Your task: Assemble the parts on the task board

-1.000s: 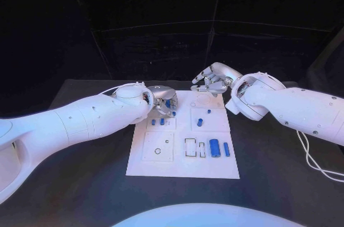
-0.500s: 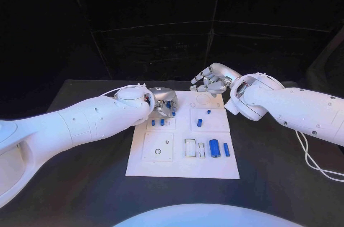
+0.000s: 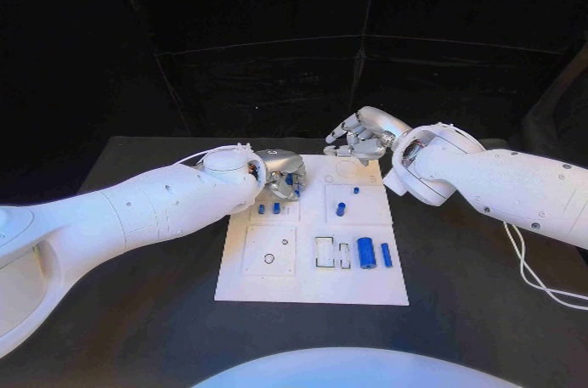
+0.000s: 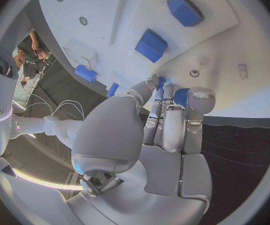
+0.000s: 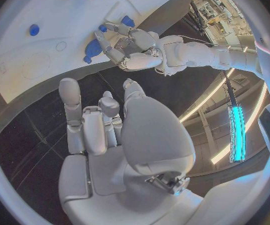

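Left arm (image 3: pixel 135 210): white, entering from the left side of the head view and reaching across to the far left part of the task board.

Left hand (image 3: pixel 279 171): silver, held over the board's far left corner. In the left wrist view its fingers (image 4: pixel 172 120) lie curled close together, with a small blue part (image 4: pixel 181 96) showing between the fingertips. Whether the hand truly pinches that part or merely rests against it cannot be told.

Task board (image 3: pixel 257 282): white plate at the middle of the black table (image 3: pixel 135 320), carrying recessed outlines and loose blue parts.

Small blue pieces (image 3: pixel 268 208): a pair side by side, just below the left hand on the board's left half.

Blue peg (image 3: pixel 342 208): lying in the upper centre panel, with a smaller blue dot (image 3: pixel 357 189) beyond it.

Large blue cylinder (image 3: pixel 366 252): lying in the lower right area, beside rectangular outlines; a slimmer blue bar (image 3: pixel 387 254) lies just to its right.

Right hand (image 3: pixel 357 138): silver, hovering above the board's far edge, apart from every part. In the right wrist view its fingers (image 5: pixel 72 110) are partly curled and close together, holding nothing.

Right arm (image 3: pixel 502 188): white, entering from the right side.
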